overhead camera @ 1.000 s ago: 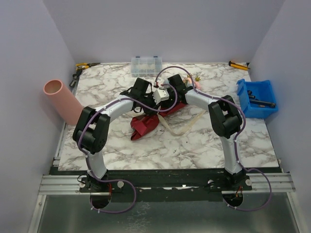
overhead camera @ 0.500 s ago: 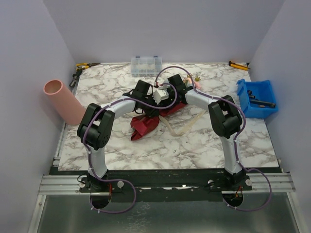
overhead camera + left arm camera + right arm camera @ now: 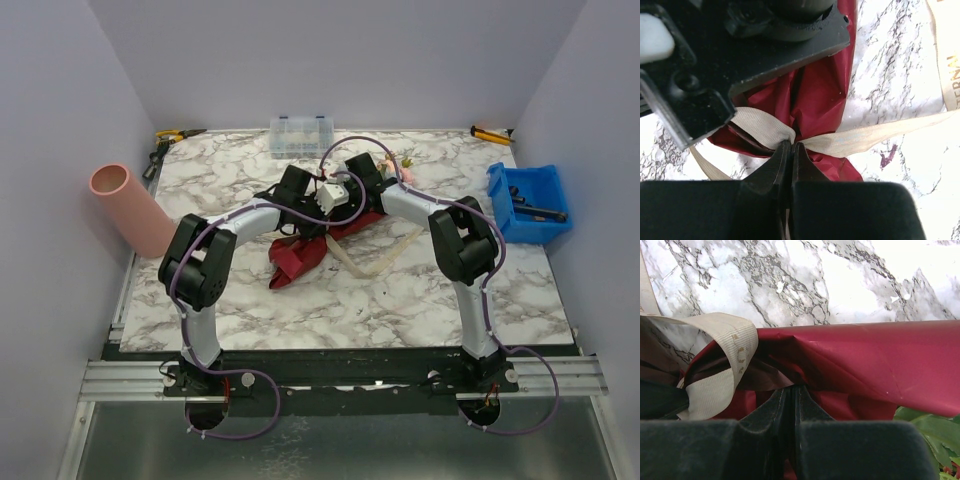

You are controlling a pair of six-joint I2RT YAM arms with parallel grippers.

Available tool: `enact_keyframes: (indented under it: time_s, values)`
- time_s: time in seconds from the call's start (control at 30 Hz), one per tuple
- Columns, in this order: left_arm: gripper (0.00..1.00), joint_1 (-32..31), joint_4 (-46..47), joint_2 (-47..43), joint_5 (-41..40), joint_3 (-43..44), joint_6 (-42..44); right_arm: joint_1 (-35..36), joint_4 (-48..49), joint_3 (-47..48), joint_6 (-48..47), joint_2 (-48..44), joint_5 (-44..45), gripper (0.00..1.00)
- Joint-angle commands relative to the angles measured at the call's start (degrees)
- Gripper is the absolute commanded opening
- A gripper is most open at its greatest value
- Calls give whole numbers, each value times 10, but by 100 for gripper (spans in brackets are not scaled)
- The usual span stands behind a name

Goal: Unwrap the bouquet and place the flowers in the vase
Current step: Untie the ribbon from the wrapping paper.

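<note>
From above, the left pincer (image 3: 791, 145) and the right pincer (image 3: 791, 389) are hidden from us under the wrists, which meet over the bouquet (image 3: 297, 258) and cover its middle. Of the flowers (image 3: 392, 166) we see a bit of pink and some green leaves. What lies in the clear box (image 3: 301, 135) and the blue bin (image 3: 525, 230) is too small to tell. In the left wrist view the ribbon (image 3: 865, 137) runs off the right edge and its print is cut off. In the right wrist view green leaves (image 3: 930, 425) are cropped at the corner.

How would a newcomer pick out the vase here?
Start at the marble table and follow its left edge. The vase is the plain salmon-pink tube there. Unlike the blue bin at the right edge, it is tall, round and open-ended.
</note>
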Motion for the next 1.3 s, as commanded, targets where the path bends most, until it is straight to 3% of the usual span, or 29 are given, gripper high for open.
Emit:
enact_keyframes:
  time_s: [0.0,0.2,0.37,0.63,1.13,1.27]
  values:
    - [0,-6,0,-62,24,34,-32,3,-138,-53,-12,95,64,10]
    - [1,-6,-2,-74,36,45,-48,3,-138,-54,-12,95,64,10]
    - [15,-7,1,-86,37,38,-58,2,-138,-54,-13,95,64,10]
    - [18,-8,31,-114,53,8,-70,3,-139,-53,-13,96,64,10]
    - [18,-32,7,-41,-43,-15,-43,3,-140,-52,-12,96,64,10]
    - [22,-32,7,-29,-68,-12,-42,3,-139,-52,-12,96,64,10]
